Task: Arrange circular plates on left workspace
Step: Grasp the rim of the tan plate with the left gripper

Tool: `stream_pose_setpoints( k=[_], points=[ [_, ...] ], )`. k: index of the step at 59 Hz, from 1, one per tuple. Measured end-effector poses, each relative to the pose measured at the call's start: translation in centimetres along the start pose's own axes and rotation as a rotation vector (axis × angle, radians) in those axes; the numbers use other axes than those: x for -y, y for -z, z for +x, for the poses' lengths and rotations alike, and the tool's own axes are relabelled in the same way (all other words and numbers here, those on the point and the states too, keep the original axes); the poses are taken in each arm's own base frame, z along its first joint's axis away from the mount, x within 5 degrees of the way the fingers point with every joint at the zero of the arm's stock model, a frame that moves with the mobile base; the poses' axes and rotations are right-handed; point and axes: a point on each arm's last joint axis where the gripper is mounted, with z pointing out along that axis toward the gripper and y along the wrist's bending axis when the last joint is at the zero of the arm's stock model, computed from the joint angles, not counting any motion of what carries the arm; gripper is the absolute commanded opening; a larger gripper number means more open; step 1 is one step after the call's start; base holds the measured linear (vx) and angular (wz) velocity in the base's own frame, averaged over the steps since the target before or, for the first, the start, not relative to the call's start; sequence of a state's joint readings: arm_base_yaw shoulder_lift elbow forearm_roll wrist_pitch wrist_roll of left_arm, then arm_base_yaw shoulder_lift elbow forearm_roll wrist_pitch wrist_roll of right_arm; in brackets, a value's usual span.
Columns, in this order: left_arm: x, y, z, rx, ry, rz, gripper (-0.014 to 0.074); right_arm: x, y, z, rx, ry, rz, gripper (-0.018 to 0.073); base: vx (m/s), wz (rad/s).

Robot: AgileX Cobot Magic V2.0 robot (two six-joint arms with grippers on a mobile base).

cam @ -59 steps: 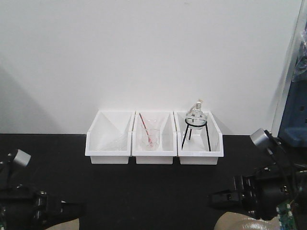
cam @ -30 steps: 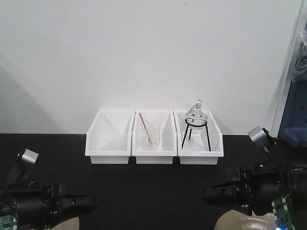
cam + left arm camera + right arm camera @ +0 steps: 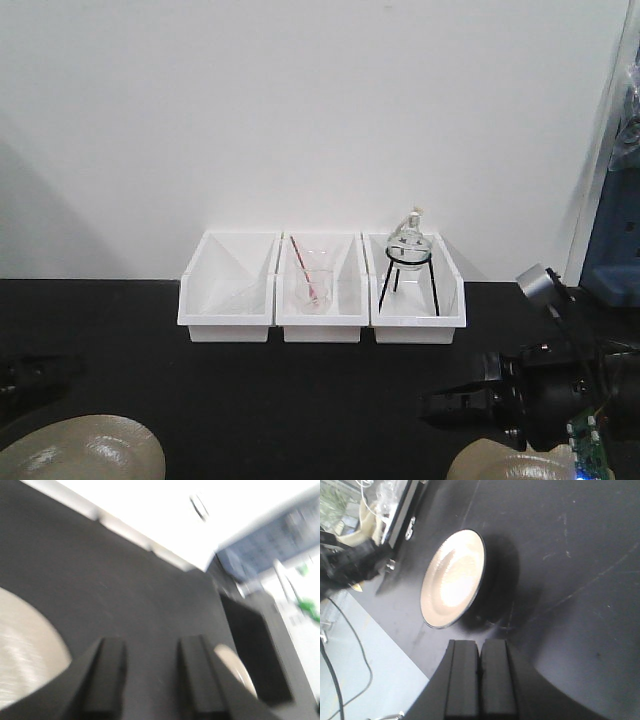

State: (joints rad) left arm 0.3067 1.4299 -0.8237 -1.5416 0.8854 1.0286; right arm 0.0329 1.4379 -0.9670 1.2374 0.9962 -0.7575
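Circular plates (image 3: 80,452), 2, lie on the countertop (image 3: 320,395); 1 likely needs shifting left. Left gripper (image 3: 150,647) gapes, right gripper (image 3: 480,650) pinched closed.

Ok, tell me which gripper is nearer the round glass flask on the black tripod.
Right. The right gripper sits in front of the white bin holding the round glass flask; the left gripper is off at the left edge of the black countertop.

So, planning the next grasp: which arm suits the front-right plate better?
Right, probably: the right fingers, though shut, sit beside that plate; the left fingers are across the countertop by the other plate.
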Motion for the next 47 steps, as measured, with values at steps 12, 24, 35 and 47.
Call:
stream_pose_setpoints(
  k=[12,24,35,47],
  points=[
    [-4.2,3.9,-2.1,0.118,0.06,-0.15,0.0496,0.2,0.0,0.2,-0.02,0.019,0.022,-0.0001,0.0,0.0],
    [-9.2,5.5,-1.3,-0.011,0.07,-0.325,0.0496,0.3,0.0,0.3,-0.035,0.034,0.037,-0.0001,0.0,0.0],
    [-12.7,4.7,0.2,-0.138,0.125,-0.37,0.0496,0.4,0.0,0.4,-0.04,0.042,0.042,-0.0001,0.0,0.0],
    [-15.0,3.5,1.5,-0.227,0.151,-0.328,0.0496,0.4,0.0,0.4,-0.04,0.043,0.042,-0.0001,0.0,0.0]
  ],
)
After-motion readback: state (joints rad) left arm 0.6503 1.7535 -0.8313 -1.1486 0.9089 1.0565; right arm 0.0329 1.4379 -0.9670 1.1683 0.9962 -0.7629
